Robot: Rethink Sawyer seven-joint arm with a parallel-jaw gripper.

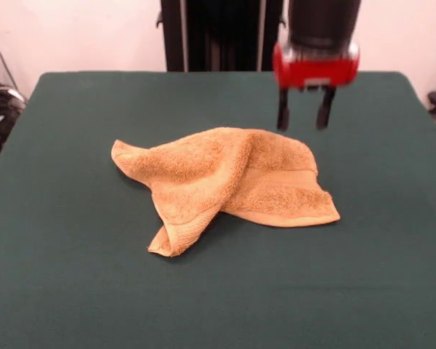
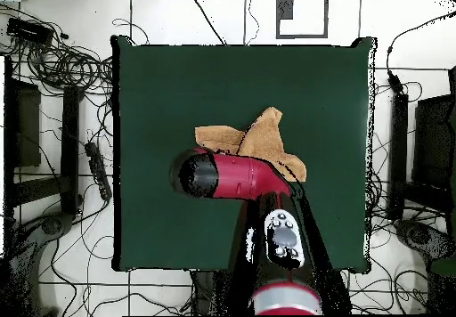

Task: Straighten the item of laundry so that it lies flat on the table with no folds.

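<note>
Your towel (image 1: pixel 225 185) lies bunched near the middle of the worktop (image 1: pixel 58 240), so the step in hand looks like picking a corner to pull out.

Working left to right in the front view: the left corner (image 1: pixel 120 151) sticks out flat toward the worktop's left side. Next comes a thick flap folded diagonally over the middle, ending in a tongue (image 1: pixel 167 243) that points toward the front edge. On the right, a flatter layer with a woven band (image 1: pixel 280 190) runs out to a sharp corner (image 1: pixel 333 216).

The claw (image 1: pixel 304 109) hangs just behind the towel's right rear edge, fingers spread and empty, seemingly a little above the cloth. If you want a clean unfold, I'd aim for the folded flap rather than the flat layer under it. Pinch only the top layer, near the tongue or along the fold's free edge, then drag it back the way it was folded over. Grabbing both layers would likely just slide the whole towel across the worktop.

Keep the lift low, since terry cloth tends to flop and refold when dropped.

From overhead the arm (image 2: pixel 240 178) covers part of the towel (image 2: pixel 263 140), so you cannot see the rear edge there. There is plenty of bare green all round for spreading.
</note>
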